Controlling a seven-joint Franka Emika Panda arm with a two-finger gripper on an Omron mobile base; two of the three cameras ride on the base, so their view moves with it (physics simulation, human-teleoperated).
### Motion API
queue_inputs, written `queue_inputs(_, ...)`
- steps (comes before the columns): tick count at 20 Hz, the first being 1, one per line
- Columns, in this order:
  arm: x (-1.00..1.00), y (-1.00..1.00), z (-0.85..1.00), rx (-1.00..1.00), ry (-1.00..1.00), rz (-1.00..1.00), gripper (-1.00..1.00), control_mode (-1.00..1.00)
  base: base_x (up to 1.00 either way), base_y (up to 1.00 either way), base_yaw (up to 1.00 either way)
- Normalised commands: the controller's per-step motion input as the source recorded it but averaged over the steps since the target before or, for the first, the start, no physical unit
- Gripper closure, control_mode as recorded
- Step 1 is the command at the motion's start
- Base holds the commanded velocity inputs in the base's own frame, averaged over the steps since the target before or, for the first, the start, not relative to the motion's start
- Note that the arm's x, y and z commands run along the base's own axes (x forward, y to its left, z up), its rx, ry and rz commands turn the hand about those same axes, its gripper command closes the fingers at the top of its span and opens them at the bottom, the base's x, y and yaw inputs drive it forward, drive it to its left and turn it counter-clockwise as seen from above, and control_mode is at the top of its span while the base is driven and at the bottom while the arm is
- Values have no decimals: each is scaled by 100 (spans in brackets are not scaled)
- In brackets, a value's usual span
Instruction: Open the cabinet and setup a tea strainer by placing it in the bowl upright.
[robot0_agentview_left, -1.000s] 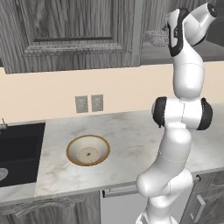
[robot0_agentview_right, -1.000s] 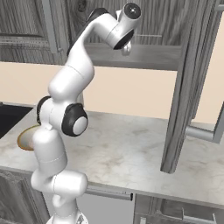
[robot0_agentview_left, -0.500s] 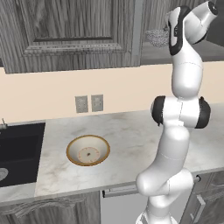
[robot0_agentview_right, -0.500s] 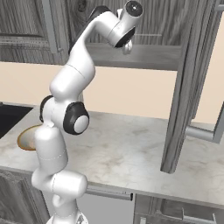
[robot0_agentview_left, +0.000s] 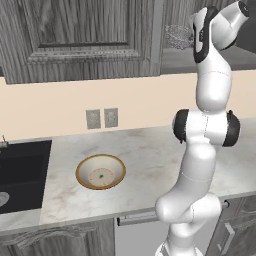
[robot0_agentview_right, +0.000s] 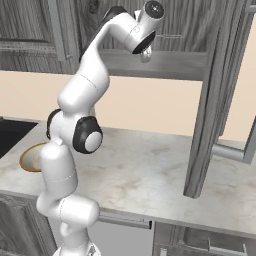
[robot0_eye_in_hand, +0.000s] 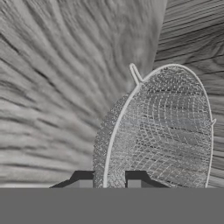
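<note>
The arm stretched high, wrist bent into the open cabinet (robot0_agentview_right: 210, 95). The gripper (robot0_eye_in_hand: 109, 183) was closed on the strainer's (robot0_eye_in_hand: 162, 131) rim (mesh basket lifted off the shelf). The bowl (robot0_agentview_left: 100, 171) sat on the counter (robot0_agentview_left: 150, 160) below.

White glossy arm (robot0_agentview_left: 207, 125), rounded tube links, fat at the base and slimmer toward the top. Dark grey/black bands at the joints; 2 round black caps on the mid joint, 1 each side, grey disc centre visible in the right base view. Black collar near the upper link. Round dark cap with light ring on the wrist end. Gripper (robot0_eye_in_hand: 109, 183): 2 small dark fingertips, squared off. No cables or screws visible; small dark markings on the base.
</note>
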Motion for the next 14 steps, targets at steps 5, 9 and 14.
queue_inputs(5, 0, 5, 0, 0, -1, 0, 100, -100, 0, 0, 0)
queue_inputs(9, -5, -2, 0, 2, -4, -2, 100, -100, 0, 0, 0)
queue_inputs(14, -22, 0, 0, 11, -9, -7, 100, -100, 0, 0, 0)
